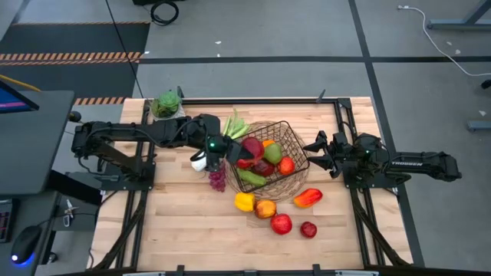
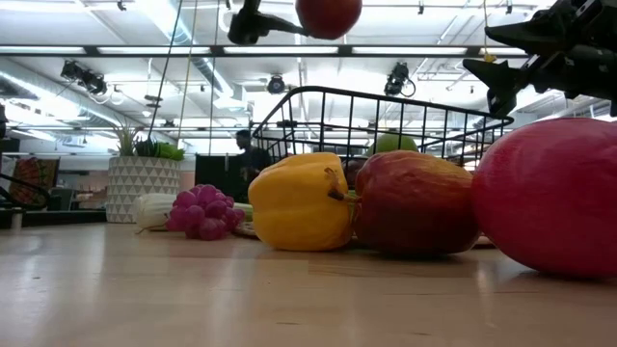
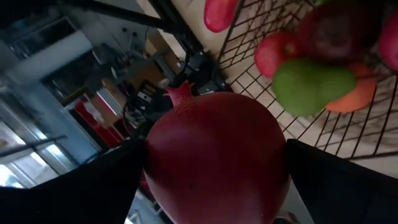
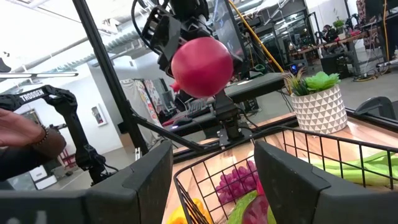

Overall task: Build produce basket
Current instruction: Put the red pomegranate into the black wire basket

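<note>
1. The floor (image 1: 268, 34) around the table is grey, crossed by dark lines, with orange-and-black hazard tape (image 1: 73, 56) on the left.
2. A white cable (image 1: 437, 34) trails across it.
3. Long ceiling lights (image 2: 125, 48) glow overhead.
4. A person (image 2: 249, 152) stands far back.
5. A wooden tabletop (image 1: 184, 230) sits central.

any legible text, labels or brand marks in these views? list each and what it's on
"TROSSEN": on the right arm, high view.
"TROSSEN": on the left arm, right wrist view.
Wall poster, right wrist view: too small to read.
Nothing legible on the basket or the pomegranate.
</note>
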Robot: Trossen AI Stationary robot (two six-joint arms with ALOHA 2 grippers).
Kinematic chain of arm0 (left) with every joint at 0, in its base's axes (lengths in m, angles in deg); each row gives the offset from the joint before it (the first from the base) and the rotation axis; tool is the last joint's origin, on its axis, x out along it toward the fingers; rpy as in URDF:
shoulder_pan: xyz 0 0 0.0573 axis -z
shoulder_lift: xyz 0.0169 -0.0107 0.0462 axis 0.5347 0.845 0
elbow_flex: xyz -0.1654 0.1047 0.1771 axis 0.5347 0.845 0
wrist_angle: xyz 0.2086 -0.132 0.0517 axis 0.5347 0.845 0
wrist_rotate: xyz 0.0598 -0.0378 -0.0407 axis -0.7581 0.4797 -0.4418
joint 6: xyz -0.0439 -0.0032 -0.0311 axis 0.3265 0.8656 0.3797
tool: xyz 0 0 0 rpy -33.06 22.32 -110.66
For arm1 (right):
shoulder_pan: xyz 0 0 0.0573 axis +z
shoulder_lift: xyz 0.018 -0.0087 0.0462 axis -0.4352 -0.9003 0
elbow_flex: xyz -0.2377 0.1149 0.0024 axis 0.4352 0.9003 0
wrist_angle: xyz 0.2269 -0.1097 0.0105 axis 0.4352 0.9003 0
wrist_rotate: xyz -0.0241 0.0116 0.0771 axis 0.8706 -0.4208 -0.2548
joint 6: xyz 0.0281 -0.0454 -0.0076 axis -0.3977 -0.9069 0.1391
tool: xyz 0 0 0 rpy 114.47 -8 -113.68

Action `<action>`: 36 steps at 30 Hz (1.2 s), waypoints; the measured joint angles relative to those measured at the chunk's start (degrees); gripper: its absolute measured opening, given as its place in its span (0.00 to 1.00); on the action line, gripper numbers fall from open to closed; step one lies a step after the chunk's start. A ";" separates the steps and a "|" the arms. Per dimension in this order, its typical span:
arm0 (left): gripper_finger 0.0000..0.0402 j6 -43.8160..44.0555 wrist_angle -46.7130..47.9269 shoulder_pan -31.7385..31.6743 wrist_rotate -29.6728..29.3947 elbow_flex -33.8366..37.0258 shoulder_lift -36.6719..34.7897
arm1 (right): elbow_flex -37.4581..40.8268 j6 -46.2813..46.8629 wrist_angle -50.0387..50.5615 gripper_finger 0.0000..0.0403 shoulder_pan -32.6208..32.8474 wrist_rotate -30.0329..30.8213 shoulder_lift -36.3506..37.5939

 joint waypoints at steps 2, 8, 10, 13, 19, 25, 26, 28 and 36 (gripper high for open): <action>0.95 -1.37 -0.02 0.00 0.02 0.00 0.00 | -0.01 0.00 0.01 0.57 0.01 -0.01 0.02; 0.95 -1.17 -0.53 -0.01 0.15 0.00 0.00 | -0.01 0.00 0.00 0.57 0.01 -0.01 0.01; 0.95 1.08 -0.70 -0.32 1.28 0.00 0.00 | 0.01 0.00 0.01 0.57 -0.01 -0.01 0.01; 0.95 7.20 -1.07 -1.88 6.75 0.01 0.58 | 0.01 0.00 0.01 0.57 -0.01 -0.01 0.02; 0.95 27.17 -2.16 -6.13 20.31 0.02 2.38 | 0.00 0.00 0.01 0.57 0.01 0.01 0.01; 0.95 53.79 -2.73 -10.31 24.57 0.05 3.98 | -0.01 0.00 -0.05 0.57 0.00 -0.01 0.02; 0.95 59.38 -3.03 -10.83 24.69 0.09 4.25 | -0.01 0.00 0.03 0.57 -0.01 0.01 0.02; 0.95 72.03 -5.14 -11.85 24.77 -0.07 5.01 | 0.01 0.00 -0.09 0.57 0.01 -0.01 0.02; 0.95 116.95 -6.35 -13.97 21.86 0.02 7.67 | 0.01 0.00 -0.06 0.57 0.01 0.01 0.02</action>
